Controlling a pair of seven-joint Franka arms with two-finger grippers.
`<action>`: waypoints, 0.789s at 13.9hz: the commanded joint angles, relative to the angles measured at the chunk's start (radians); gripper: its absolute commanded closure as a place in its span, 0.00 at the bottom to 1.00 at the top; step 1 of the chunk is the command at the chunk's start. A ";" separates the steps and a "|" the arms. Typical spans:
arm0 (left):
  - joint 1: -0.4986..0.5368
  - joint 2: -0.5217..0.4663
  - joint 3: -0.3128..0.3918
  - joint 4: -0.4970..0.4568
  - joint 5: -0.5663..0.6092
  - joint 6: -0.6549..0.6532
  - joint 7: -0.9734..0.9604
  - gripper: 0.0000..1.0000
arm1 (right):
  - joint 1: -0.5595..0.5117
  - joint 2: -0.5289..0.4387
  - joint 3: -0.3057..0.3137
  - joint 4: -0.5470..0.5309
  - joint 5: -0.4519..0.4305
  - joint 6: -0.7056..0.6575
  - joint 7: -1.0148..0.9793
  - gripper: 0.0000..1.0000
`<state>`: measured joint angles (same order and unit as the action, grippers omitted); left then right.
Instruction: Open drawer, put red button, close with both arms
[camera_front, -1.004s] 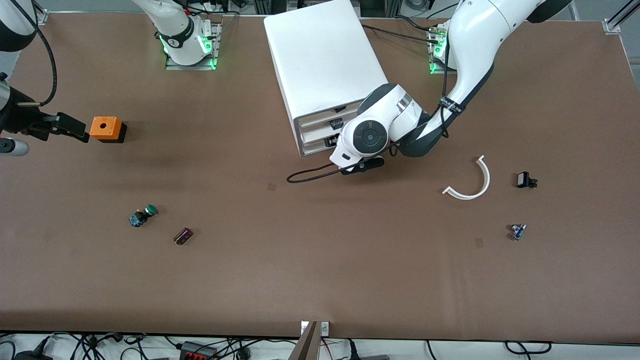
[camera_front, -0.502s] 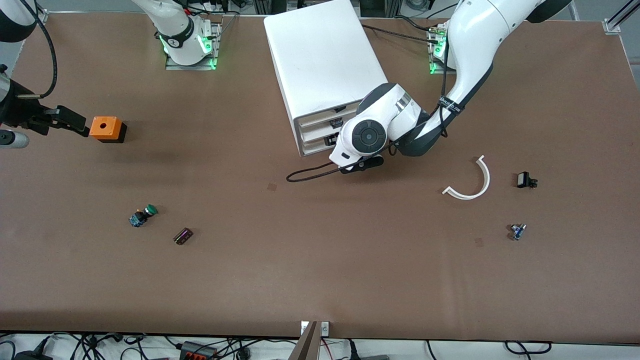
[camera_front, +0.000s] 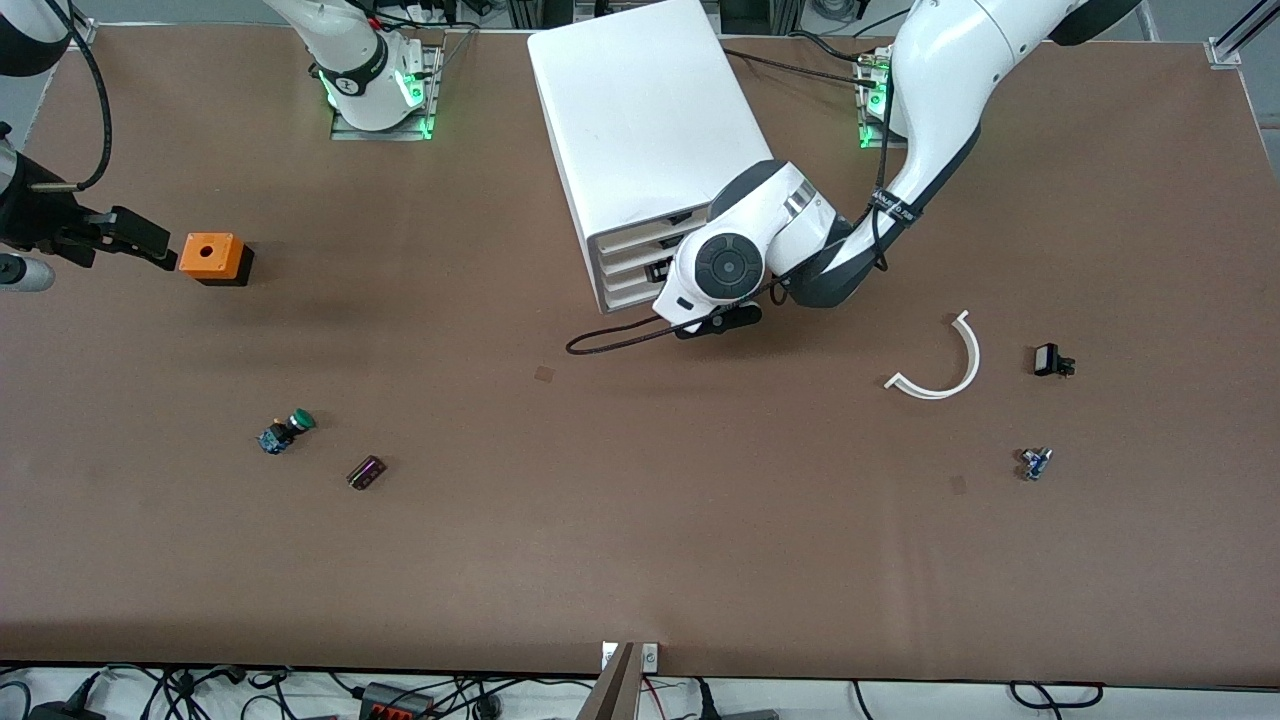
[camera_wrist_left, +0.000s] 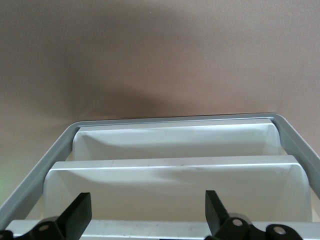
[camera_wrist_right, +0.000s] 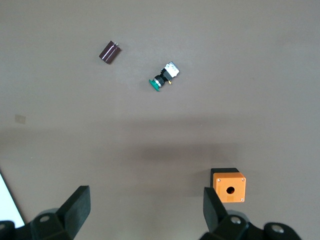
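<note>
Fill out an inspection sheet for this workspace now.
Surface: brown table, bare in the middle.
Job's things: white cabinet; its drawers look shut; red button not identified.
Clutter: orange box, green-capped button, dark block, white curved strip, two small parts at the left arm's end.
Grippers: left gripper open at the drawer fronts; right gripper open over bare table beside the orange box.
Cables: black cable on the table.
Surroundings: tangled cables below the table's near edge; robot arm bases at the far edge.

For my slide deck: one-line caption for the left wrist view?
Left gripper, fingers open, faces the white cabinet's stacked drawer fronts.
</note>
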<state>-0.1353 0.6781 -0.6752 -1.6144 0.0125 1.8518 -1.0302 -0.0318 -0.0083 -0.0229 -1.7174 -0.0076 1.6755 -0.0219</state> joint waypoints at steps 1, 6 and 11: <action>0.020 -0.020 -0.012 -0.003 -0.013 -0.013 -0.005 0.00 | 0.003 -0.038 0.004 -0.036 -0.015 -0.007 0.004 0.00; 0.112 -0.037 -0.006 0.051 0.006 -0.035 0.009 0.00 | 0.004 -0.056 0.004 -0.073 -0.014 0.007 -0.012 0.00; 0.267 -0.043 -0.012 0.171 0.216 -0.129 0.066 0.00 | 0.004 -0.050 0.004 -0.065 -0.014 0.018 -0.012 0.00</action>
<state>0.0799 0.6479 -0.6748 -1.4801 0.1513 1.7653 -1.0113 -0.0291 -0.0335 -0.0219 -1.7589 -0.0076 1.6762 -0.0220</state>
